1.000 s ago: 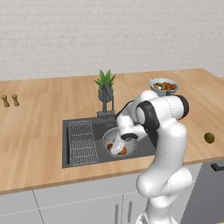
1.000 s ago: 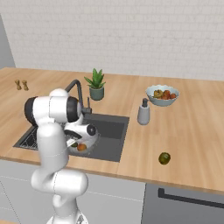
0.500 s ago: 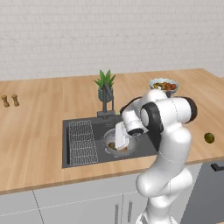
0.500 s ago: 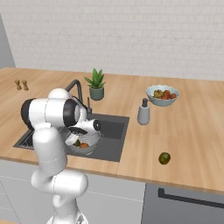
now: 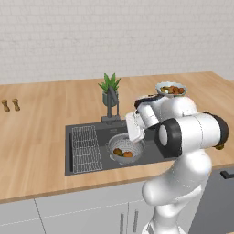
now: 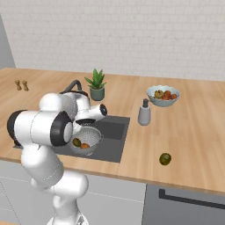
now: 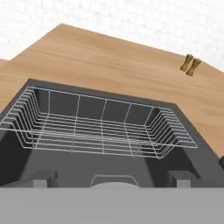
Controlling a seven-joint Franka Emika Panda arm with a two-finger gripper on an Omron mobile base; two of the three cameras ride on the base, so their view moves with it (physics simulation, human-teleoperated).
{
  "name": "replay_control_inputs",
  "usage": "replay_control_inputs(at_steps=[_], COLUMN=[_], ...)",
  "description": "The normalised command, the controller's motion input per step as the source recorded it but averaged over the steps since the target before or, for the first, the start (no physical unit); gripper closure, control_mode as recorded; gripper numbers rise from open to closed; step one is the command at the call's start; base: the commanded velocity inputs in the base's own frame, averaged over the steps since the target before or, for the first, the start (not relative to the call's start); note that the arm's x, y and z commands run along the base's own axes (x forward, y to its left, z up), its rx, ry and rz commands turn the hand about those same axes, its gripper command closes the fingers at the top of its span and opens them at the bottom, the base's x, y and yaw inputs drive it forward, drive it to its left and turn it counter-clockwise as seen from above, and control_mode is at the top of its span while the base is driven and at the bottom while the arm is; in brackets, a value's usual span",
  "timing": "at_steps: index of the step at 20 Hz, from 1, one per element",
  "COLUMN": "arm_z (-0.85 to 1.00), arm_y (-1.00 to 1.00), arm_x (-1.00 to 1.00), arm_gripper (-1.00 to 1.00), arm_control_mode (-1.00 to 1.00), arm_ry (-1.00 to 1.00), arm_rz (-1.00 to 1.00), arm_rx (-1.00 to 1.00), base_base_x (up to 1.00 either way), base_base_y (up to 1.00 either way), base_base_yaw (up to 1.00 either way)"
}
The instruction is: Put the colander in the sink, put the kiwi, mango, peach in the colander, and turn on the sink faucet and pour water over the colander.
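Note:
The grey colander (image 5: 124, 147) (image 6: 87, 139) sits in the dark sink (image 5: 151, 153) (image 6: 115, 132), to the right of the wire rack (image 7: 100, 127). In it lie the orange peach (image 5: 128, 154) (image 6: 85, 145) and a greenish fruit (image 5: 118, 151) (image 6: 77, 142); kiwi or mango, I cannot tell which. Another greenish fruit (image 6: 165, 158) lies on the counter far to the right. My gripper (image 7: 111, 180) (image 5: 132, 133) hangs open just above the colander's right rim, holding nothing. The sink faucet (image 5: 112, 109) (image 6: 72, 85) stands behind the basin.
A potted plant (image 5: 109, 87) (image 6: 96, 85) stands behind the faucet. A soap dispenser (image 6: 144, 112) and a pale blue fruit bowl (image 6: 162, 95) (image 5: 171, 88) are right of the sink. Two small shakers (image 5: 10, 104) (image 7: 190, 64) stand far left on the wooden counter (image 5: 36, 132).
My hand has lifted up out of the colander and its jaws have spread a little wider. The peach stays lying in the colander.

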Motion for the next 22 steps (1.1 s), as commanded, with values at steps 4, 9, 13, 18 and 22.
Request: replay_control_inputs(at_steps=[4, 9, 13, 18, 22], arm_z=[0.99, 0.87, 0.76, 0.62, 0.21], arm_y=[-0.91, -1.0, -0.98, -0.89, -0.69], arm_x=[-0.26, -0.6, -0.63, -0.59, -0.66], arm_gripper=[-1.0, -1.0, -1.0, -1.0, -1.0], arm_control_mode=[-1.0, -1.0, -1.0, -1.0, -1.0], arm_ry=[0.02, 0.01, 0.11, 0.15, 0.25], arm_rz=[-0.02, -0.05, -0.11, -0.15, -0.27], arm_rx=[0.0, -0.04, -0.14, -0.3, -0.34], base_base_x=[0.0, 0.0, 0.0, 0.0, 0.0], base_base_y=[0.0, 0.0, 0.0, 0.0, 0.0], base_base_yaw=[0.0, 0.0, 0.0, 0.0, 0.0])
